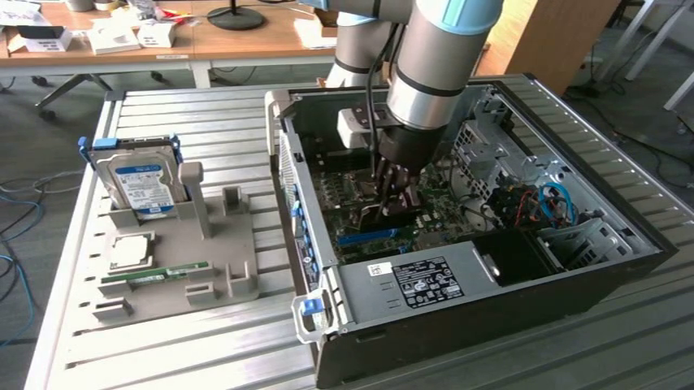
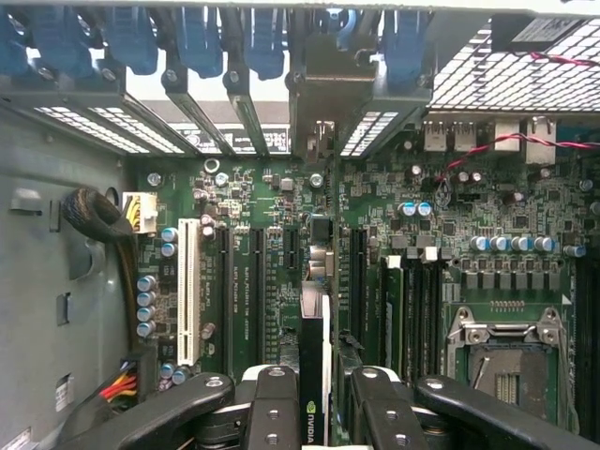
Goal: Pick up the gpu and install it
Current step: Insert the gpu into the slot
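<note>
My gripper point(image 1: 392, 197) reaches down into the open computer case point(image 1: 607, 244) and is shut on the gpu point(image 1: 386, 216), a thin dark card held on edge over the motherboard. The wrist view looks along the gpu point(image 2: 313, 356): its black edge with a green logo sits between the two black fingers point(image 2: 272, 408), and its silvery end bracket point(image 2: 323, 94) stands at the case's rear slot openings. The card runs in line with the long black slots of the green motherboard point(image 2: 244, 206). Whether its lower edge is seated in a slot I cannot tell.
A grey holder tray point(image 1: 233, 276) on the exterior view's left carries a silver hard drive with a blue label point(image 1: 141, 183), a square chip point(image 1: 130, 248) and a green RAM stick point(image 1: 158, 276). Inside the case are a power supply point(image 1: 434, 280), cables point(image 1: 537, 203), an empty CPU socket point(image 2: 511, 361) and blue slot latches point(image 2: 187, 37).
</note>
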You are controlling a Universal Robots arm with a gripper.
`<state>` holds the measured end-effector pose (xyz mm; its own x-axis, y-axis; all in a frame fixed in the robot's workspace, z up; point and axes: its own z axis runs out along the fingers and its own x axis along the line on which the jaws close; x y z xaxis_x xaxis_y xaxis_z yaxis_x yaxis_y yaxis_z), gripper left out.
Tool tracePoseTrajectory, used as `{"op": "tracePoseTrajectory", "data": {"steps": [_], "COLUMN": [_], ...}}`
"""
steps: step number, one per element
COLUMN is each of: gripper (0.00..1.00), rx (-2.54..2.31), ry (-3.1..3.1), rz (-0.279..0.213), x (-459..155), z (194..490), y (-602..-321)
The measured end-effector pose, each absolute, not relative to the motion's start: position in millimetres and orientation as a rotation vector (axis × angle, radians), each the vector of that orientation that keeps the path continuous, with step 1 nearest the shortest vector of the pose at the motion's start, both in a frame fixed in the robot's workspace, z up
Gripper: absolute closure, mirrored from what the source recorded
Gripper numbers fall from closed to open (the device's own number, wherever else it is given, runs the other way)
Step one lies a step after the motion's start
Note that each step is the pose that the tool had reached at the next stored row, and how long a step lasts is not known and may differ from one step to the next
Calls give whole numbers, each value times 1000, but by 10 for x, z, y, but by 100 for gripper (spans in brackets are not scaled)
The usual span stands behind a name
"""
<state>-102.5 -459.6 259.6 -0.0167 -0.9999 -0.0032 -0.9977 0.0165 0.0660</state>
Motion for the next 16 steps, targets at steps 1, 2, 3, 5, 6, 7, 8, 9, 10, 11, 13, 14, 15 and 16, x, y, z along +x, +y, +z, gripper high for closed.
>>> {"op": "tracePoseTrajectory", "data": {"steps": [1, 2, 3, 5, 6, 7, 8, 9, 10, 11, 13, 14, 15, 16], "gripper": [74, 74, 74, 74, 74, 74, 74, 74, 74, 74, 74, 74, 74, 74], "rx": [2171, 2171, 2171, 2171, 2171, 2171, 2171, 2171, 2171, 2171, 2171, 2171, 2171, 2171], "ry": [-2207, -2207, -2207, -2208, -2208, -2208, -2208, -2207, -2207, -2208, -2208, -2207, -2207, -2208], "rz": [-76, -76, -76, -76, -76, -76, -76, -76, -76, -76, -76, -76, -76, -76], "x": [-1025, -1025, -1026, -1025, -1025, -1025, -1025, -1025, -1026, -1025, -1026, -1026, -1026, -1026], "z": [2593, 2592, 2592, 2580, 2574, 2573, 2573, 2574, 2573, 2569, 2560, 2560, 2560, 2557], "y": [-4597, -4597, -4597, -4596, -4596, -4597, -4597, -4597, -4597, -4597, -4597, -4597, -4597, -4597]}}
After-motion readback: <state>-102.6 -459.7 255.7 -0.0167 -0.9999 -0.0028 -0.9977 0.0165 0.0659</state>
